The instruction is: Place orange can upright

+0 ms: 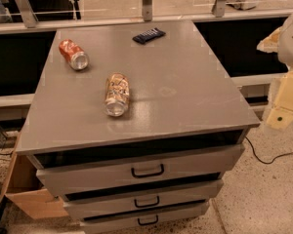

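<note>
The orange can (117, 94) lies on its side near the middle of the grey cabinet top (185, 82). Its body is pale tan-orange with mottled whitish marks, and its silver end faces the front. My gripper (285, 99) shows as cream-coloured parts at the right edge of the view. It is beyond the cabinet's right side, far from the can and holding nothing that I can see.
A deeper red-orange can (73, 54) lies on its side at the back left of the top. A dark snack bar (149, 35) lies at the back middle. Three drawers (146, 170) stand slightly open below. A cable (268, 157) runs on the floor at right.
</note>
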`<action>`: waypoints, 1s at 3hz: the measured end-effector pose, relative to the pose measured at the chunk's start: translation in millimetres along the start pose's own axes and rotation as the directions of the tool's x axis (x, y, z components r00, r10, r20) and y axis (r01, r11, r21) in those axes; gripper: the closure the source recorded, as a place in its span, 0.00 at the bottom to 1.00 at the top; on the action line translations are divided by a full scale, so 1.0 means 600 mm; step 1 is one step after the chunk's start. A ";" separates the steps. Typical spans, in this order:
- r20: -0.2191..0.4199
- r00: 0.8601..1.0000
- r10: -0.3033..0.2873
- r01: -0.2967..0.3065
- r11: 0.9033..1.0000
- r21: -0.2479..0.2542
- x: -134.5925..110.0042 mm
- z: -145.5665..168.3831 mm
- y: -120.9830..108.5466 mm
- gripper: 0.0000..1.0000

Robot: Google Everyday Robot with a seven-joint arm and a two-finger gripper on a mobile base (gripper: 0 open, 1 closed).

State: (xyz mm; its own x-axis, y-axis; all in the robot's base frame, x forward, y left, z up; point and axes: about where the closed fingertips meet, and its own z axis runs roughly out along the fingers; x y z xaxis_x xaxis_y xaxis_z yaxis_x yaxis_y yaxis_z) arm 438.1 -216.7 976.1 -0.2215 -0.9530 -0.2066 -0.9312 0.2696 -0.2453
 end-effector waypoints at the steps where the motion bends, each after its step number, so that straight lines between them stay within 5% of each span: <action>1: 0.000 1.000 0.000 0.000 1.000 0.000 0.000 0.000 0.000 0.00; 2: 0.057 0.998 0.029 -0.029 1.000 -0.009 -0.049 0.036 -0.023 0.00; 3: 0.144 0.988 0.064 -0.061 0.998 -0.020 -0.163 0.087 -0.041 0.00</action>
State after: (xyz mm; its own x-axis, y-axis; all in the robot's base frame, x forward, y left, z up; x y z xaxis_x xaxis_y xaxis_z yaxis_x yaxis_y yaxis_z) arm 497.9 -123.0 953.0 -0.2363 -0.9042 -0.3559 -0.9213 0.3249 -0.2136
